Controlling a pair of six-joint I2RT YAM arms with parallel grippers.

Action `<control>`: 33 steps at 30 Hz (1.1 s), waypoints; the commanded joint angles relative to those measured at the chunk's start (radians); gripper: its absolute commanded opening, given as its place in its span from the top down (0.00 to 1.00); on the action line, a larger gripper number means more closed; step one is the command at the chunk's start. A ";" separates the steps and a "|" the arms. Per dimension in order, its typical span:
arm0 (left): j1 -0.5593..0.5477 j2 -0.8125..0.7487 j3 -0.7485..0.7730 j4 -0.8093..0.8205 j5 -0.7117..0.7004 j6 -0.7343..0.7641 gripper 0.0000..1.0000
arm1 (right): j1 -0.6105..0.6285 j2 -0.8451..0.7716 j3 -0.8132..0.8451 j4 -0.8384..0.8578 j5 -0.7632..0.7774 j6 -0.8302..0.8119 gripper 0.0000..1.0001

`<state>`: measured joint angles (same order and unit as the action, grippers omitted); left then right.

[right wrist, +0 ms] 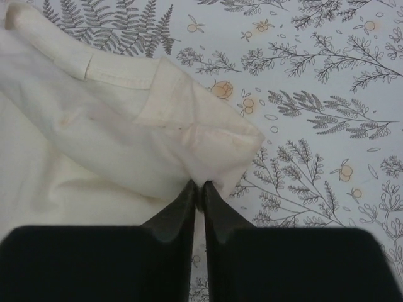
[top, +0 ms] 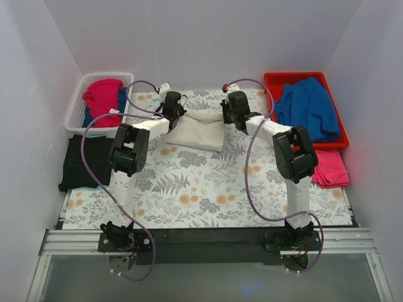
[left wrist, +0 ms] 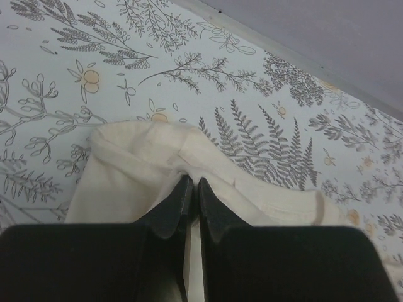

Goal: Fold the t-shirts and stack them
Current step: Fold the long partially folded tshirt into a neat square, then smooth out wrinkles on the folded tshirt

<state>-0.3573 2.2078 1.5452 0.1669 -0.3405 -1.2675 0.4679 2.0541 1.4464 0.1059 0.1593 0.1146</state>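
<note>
A cream-white t-shirt [top: 200,131] lies bunched at the far middle of the table, stretched between both grippers. My left gripper [top: 179,113] is shut on its left edge; in the left wrist view the fingertips [left wrist: 191,179] pinch a fold of cream cloth [left wrist: 132,176]. My right gripper [top: 228,113] holds the shirt's right edge. The right wrist view shows its jaws [right wrist: 198,184] nearly together, with a hemmed corner of the cream cloth [right wrist: 126,138] caught at the tips. A black t-shirt [top: 85,160] lies flat at the table's left edge.
A white mesh basket [top: 75,113] with red and blue clothes stands at the back left. At the back right, a red bin [top: 296,77] holds a blue garment [top: 308,107], and a pink cloth [top: 330,168] lies in front of it. A floral tablecloth [top: 208,189] covers the table.
</note>
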 commanded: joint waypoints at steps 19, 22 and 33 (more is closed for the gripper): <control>0.024 -0.203 -0.066 0.033 0.154 0.106 0.74 | -0.002 -0.100 0.013 -0.029 -0.139 0.022 0.58; 0.020 -0.215 -0.141 0.028 0.211 0.099 0.76 | 0.008 -0.075 0.008 -0.028 -0.152 0.037 0.59; 0.020 -0.131 -0.203 -0.018 0.230 0.088 0.85 | 0.005 0.124 0.173 -0.032 -0.176 0.033 0.60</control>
<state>-0.3374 2.0674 1.3193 0.1722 -0.1112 -1.1862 0.4797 2.1448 1.5421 0.0521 -0.0147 0.1535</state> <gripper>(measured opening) 0.158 0.401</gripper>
